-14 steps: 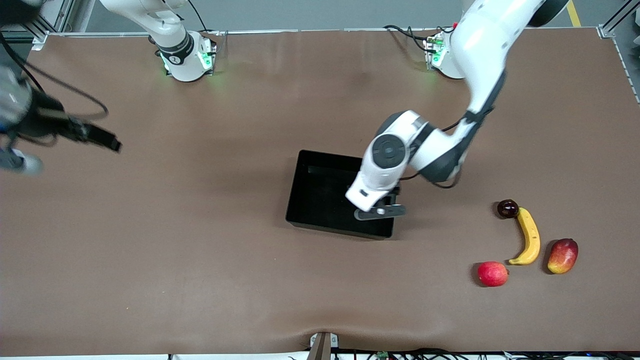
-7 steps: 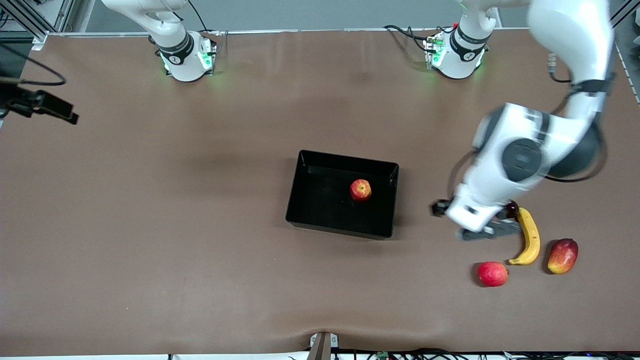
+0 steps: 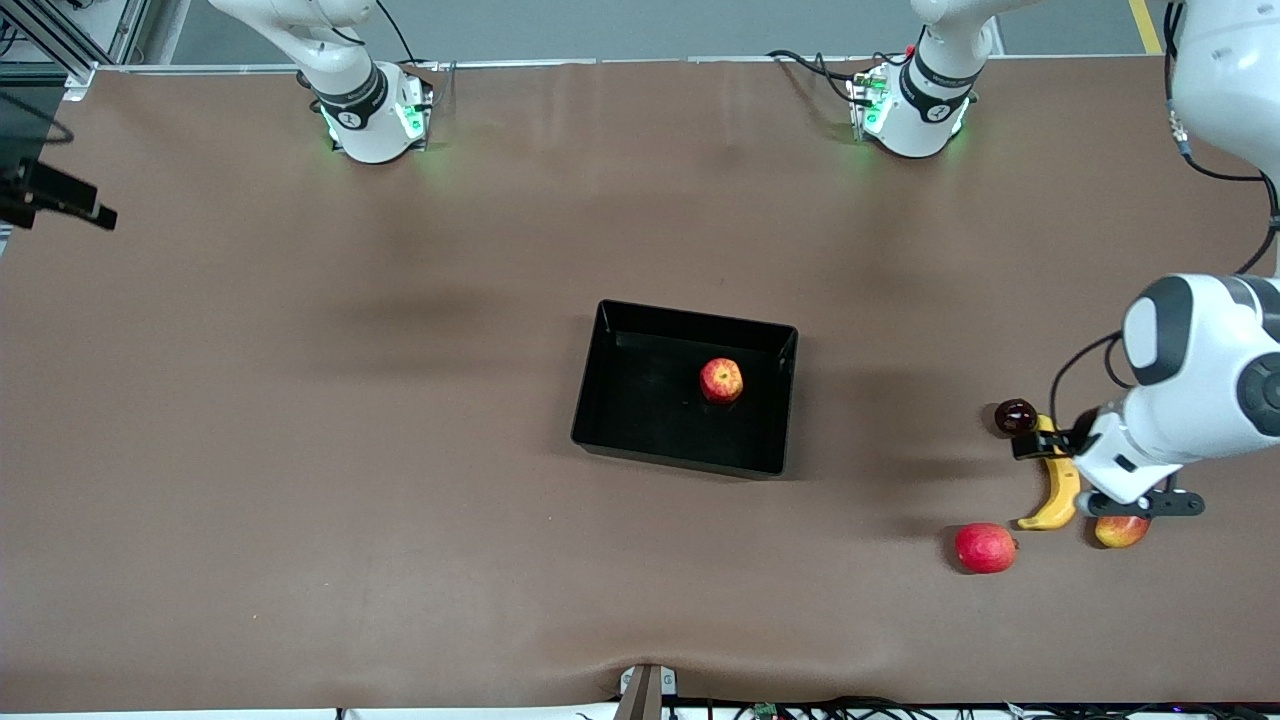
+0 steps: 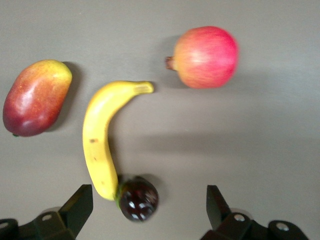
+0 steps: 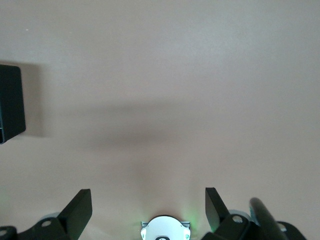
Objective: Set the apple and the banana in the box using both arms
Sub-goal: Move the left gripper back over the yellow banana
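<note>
The box [image 3: 600, 400] sits near the middle of the table [image 3: 300, 450], and the apple [image 3: 721, 380] lies inside it on the black floor, toward the left arm's end of the box and clear of its walls. The banana [image 3: 1052, 505] lies on the table well apart from the box, toward the left arm's end, with three other fruits around it: a small dark round fruit [image 3: 1015, 416] touching or just beside the end of the banana farther from the front camera, a pinkish-red round fruit [image 3: 985, 547] near its other end on the side toward the box, and a red-and-yellow mango [image 3: 1118, 532] beside it on the side away from the box (partly covered in the front view by the arm). The left gripper [image 4: 145, 210] hangs over the banana and the dark fruit with its jaws spread wide and nothing between them. The right gripper [image 5: 148, 210] is up over bare table, well apart from the box toward the right arm's end, jaws likewise spread and empty, with a corner of the box [image 5: 11, 102] showing in its wrist view.
</note>
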You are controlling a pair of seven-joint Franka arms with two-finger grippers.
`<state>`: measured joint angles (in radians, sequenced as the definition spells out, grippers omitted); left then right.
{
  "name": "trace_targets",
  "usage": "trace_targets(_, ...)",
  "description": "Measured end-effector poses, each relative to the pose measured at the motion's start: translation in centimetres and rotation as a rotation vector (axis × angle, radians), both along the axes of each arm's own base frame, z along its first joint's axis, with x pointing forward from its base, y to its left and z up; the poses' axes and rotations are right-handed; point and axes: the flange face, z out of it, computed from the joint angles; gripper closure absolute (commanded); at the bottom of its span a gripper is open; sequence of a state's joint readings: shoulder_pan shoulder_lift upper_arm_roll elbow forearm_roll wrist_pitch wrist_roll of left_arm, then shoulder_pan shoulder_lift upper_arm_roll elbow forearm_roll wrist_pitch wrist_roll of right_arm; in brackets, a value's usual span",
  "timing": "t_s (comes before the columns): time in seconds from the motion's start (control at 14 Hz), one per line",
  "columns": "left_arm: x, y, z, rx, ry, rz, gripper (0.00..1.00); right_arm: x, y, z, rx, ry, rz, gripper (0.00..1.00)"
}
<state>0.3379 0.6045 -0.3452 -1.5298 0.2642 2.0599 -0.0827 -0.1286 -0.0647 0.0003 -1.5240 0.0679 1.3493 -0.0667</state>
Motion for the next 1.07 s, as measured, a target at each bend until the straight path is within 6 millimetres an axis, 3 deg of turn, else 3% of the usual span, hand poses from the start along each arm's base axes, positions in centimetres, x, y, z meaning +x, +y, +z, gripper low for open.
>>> trace_targets(0.21, 0.6, 2.0, -4.4, 0.065, -0.023, -0.045, 0.09, -1.3, 0.7, 2.3, -0.008, -0.062, 0.009, 0.00)
trace_targets(0.57, 0.6, 4.5, -8.8, 0.059, -0.038, -0.029, 0.18, -0.6, 5.0, 1.0, -0.007, -0.053, 0.091, 0.00)
trace_targets(0.79, 0.3, 5.9, -10.4, 0.067, -0.026, -0.012, 0.26, -0.6, 4.2, 0.6, -0.008, -0.045, 0.077, 0.00)
trace_targets(0.93, 0.1, 6.5, -11.3, 0.069, -0.019, -0.005, 0.44, -0.6, 3.7, 0.6, -0.011, -0.048, 0.069, 0.00)
trace_targets(1.07, 0.0, 6.8, -12.1, 0.069, -0.015, -0.002, 0.72, -0.6, 3.7, 0.6, -0.014, -0.048, 0.068, 0.00)
